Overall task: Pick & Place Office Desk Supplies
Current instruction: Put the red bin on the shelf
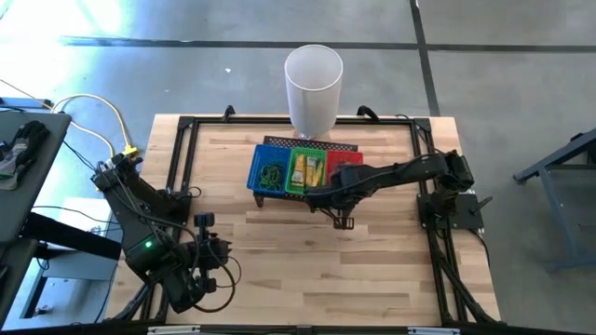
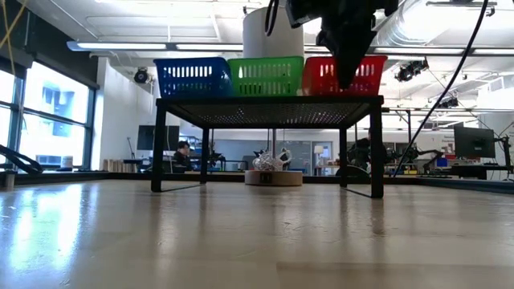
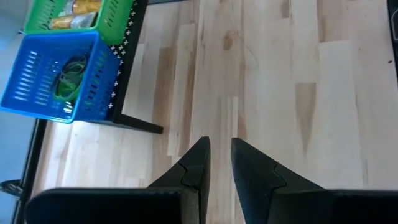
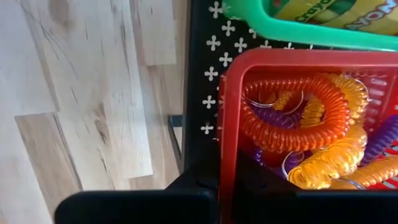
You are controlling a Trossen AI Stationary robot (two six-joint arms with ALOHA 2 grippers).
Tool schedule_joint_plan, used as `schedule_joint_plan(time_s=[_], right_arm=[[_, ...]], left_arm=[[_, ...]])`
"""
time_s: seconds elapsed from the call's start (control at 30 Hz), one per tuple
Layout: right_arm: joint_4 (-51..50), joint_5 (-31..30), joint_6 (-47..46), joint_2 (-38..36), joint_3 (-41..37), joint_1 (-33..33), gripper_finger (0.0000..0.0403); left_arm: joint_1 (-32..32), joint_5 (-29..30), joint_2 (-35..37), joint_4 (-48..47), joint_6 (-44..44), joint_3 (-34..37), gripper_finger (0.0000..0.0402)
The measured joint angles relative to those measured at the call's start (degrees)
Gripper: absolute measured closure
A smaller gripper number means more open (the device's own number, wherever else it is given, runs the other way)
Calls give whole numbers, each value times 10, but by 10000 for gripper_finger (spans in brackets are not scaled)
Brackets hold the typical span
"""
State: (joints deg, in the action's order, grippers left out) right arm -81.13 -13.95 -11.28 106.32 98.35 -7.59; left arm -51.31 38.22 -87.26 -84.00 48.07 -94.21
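Three baskets stand side by side on the black mesh stand [image 1: 279, 142]. The blue basket [image 1: 270, 172] holds green loops [image 3: 69, 76]. Yellow pieces [image 1: 307, 169] lie in the green basket [image 1: 306, 173]. In the red basket [image 4: 292, 59] lie orange, purple and yellow coiled loops [image 4: 292, 124]. My right gripper [image 4: 225, 168] points down at the red basket's near wall, about midway along it, fingers close together. My left gripper [image 3: 219, 144] hangs over bare wood near the table's front left, slightly open, with nothing between its fingers. My right gripper comes from above, pointing down, at the red basket's near wall [image 4: 227, 124]. A strip of that wall shows between the two fingers in the right wrist view. In the low view the fingers [image 2: 347, 76] reach below the rim. I cannot tell whether they touch the wall.
A tall white cylinder [image 1: 313, 88] stands behind the stand at the table's far edge. A black frame [image 1: 186, 149] runs round the tabletop. Bare wood [image 1: 307, 270] lies between the stand and the near edge.
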Motion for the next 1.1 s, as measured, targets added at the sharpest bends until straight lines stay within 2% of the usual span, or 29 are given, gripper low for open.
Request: schedule_joint_plan(time_s=[0.6,0.73,1.1], right_arm=[[8,24,-2,1,0,-1,395],[9,29,-7,1,0,-3,371],[-19,38,-39,-5,0,-4,268]], left_arm=[[0,11,1,-20,4,0,343],[0,12,2,-21,4,0,343],[0,15,6,-23,4,0,343]])
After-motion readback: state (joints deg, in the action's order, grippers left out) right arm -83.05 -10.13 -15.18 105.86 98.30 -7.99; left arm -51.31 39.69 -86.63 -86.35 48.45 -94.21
